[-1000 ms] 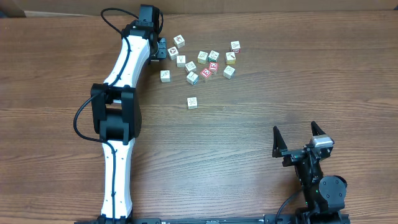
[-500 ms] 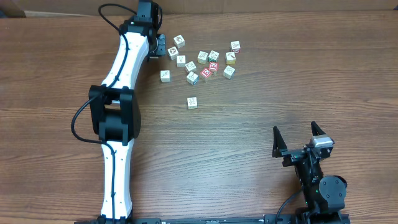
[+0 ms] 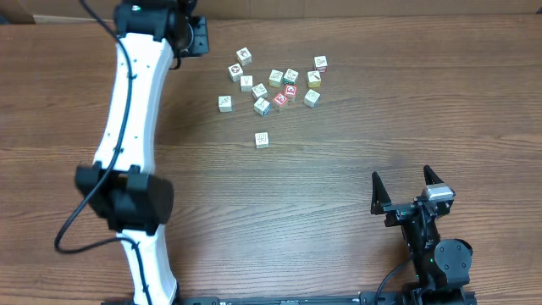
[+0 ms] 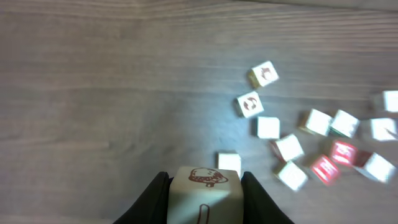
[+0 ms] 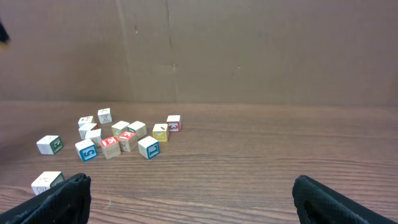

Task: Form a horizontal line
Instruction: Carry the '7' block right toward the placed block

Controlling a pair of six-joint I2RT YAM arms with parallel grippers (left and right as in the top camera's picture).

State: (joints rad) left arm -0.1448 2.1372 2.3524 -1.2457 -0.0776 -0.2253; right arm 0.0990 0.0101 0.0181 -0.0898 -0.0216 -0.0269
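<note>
My left gripper (image 4: 204,186) is shut on a cream cube with a brown mushroom picture (image 4: 204,198), held above the table. Seen from overhead, this gripper (image 3: 200,36) hangs at the back left, to the left of the loose cubes. Several small picture cubes (image 3: 275,78) lie scattered, two of them red-faced (image 3: 286,94). One cube (image 3: 262,140) sits alone nearer the front. A horizontal line is in view. My right gripper (image 3: 402,178) stands open near the front right, with nothing between its fingers (image 5: 62,198).
The left arm (image 3: 127,110) stretches along the table's left side. A brown cardboard wall (image 5: 249,50) rises behind the far edge. Bare wood lies between the cubes and the right gripper.
The left arm has swung away from the cube cluster toward the back left, carrying the mushroom cube. The scattered cubes and the right arm have not moved.
</note>
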